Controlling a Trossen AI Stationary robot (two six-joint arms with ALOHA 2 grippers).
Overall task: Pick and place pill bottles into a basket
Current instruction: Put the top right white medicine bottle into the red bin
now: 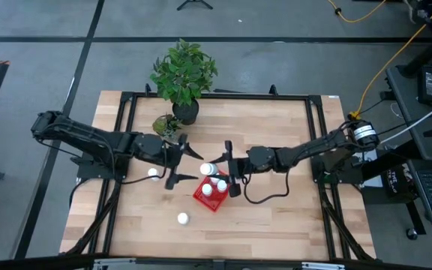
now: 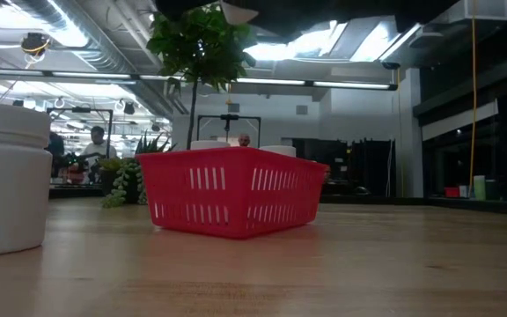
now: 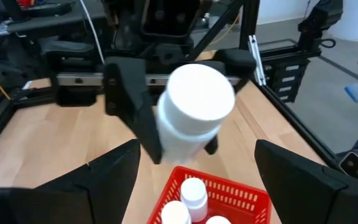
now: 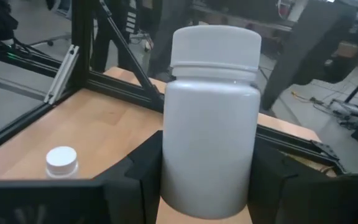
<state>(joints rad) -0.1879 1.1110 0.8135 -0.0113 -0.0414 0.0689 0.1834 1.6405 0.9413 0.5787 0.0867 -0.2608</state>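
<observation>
**Right tool carries a bottle to the open left tool**

Your right tool (image 1: 227, 166) is pinching a white pill bottle (image 4: 211, 118) by its body, cap up, and holds it high above the far corner of the red basket (image 1: 213, 191). Gripping the body and keeping the bottle upright looks meant to let your left tool take it over. Your left tool (image 1: 180, 161) hangs high beside the basket on its other side, fingers spread and holding nothing, probably kept close to take the bottle.

From overhead you can count three bottles in the basket (image 1: 213, 185), plus two loose ones on the bench (image 1: 291, 217): one (image 1: 153, 174) near the basket under the left arm, one (image 1: 182, 219) near the basket towards the front edge. The overhead view cannot show the grip; the right wrist view does, with a dark finger on each side of the bottle. The left wrist view shows the held bottle (image 3: 194, 109) hanging over the basket's rim (image 3: 229, 186), and caps inside. The low view shows only the basket's latticed wall (image 2: 231, 198) and a loose bottle (image 2: 7, 176) close to the lens.
</observation>
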